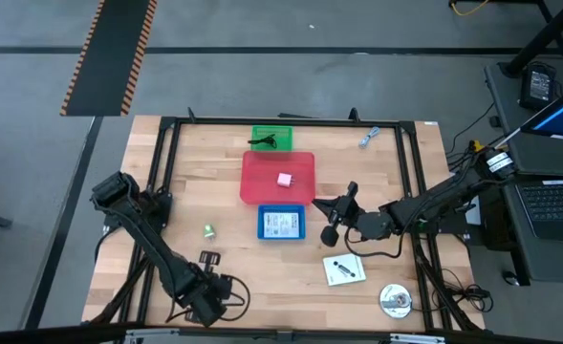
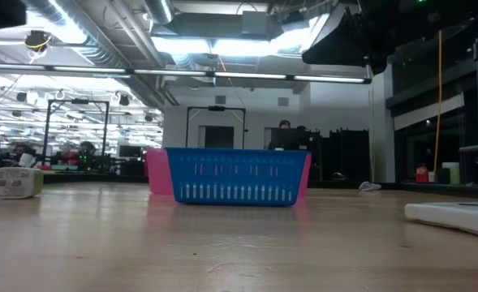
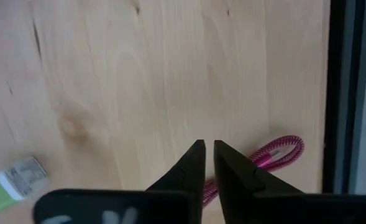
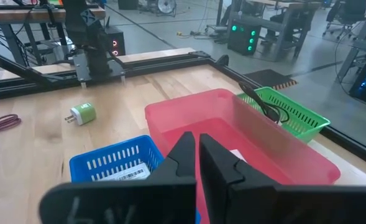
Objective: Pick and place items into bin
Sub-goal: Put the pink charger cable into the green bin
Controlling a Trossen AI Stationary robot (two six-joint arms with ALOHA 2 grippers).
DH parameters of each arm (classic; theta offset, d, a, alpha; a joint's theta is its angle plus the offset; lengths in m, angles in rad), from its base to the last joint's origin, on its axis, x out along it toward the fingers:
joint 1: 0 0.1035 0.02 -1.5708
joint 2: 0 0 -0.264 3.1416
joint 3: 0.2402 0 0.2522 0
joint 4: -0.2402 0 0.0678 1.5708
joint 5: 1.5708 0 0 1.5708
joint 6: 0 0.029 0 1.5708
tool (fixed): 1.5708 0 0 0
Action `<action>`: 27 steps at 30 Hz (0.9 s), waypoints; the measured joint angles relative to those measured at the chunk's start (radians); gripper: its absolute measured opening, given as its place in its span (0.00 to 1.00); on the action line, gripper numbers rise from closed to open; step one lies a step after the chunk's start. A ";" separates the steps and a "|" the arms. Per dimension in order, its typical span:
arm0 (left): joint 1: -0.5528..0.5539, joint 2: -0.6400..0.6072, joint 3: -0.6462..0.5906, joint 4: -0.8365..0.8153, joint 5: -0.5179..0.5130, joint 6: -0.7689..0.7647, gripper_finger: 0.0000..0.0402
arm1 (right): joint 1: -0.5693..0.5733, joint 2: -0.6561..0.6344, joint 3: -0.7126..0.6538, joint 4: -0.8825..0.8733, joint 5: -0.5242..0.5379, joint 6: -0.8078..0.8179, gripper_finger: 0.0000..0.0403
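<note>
A pink cube (image 1: 284, 179) lies in the red bin (image 1: 262, 191). A white printed card (image 1: 281, 225) lies in the blue basket (image 1: 262, 235), and another white card (image 1: 343, 269) lies on the table at the near right. A small green piece (image 1: 208, 230) lies left of the basket. A dark red cord loop (image 3: 276, 152) lies by the near edge. A blue-grey piece (image 1: 369, 137) lies at the far right. My left gripper (image 3: 209, 146) is shut and empty above the table beside the cord. My right gripper (image 4: 196, 140) is shut and empty, above the basket's right side.
A green bin (image 1: 270, 139) holding a dark object stands behind the red bin. A small dark object (image 1: 209, 258) and a round silver thing (image 1: 394, 301) lie near the front. A black frame rail (image 3: 344, 93) runs along the table's edges.
</note>
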 joint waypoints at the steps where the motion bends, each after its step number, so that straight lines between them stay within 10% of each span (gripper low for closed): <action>1: -0.002 0.000 0.000 0.000 -0.003 -0.023 0.09 | 0.000 0.000 0.000 0.000 -0.004 0.000 0.01; 27: -0.134 0.000 -0.086 0.018 -0.051 -0.048 0.48 | 0.000 0.000 0.000 -0.003 -0.057 0.030 0.01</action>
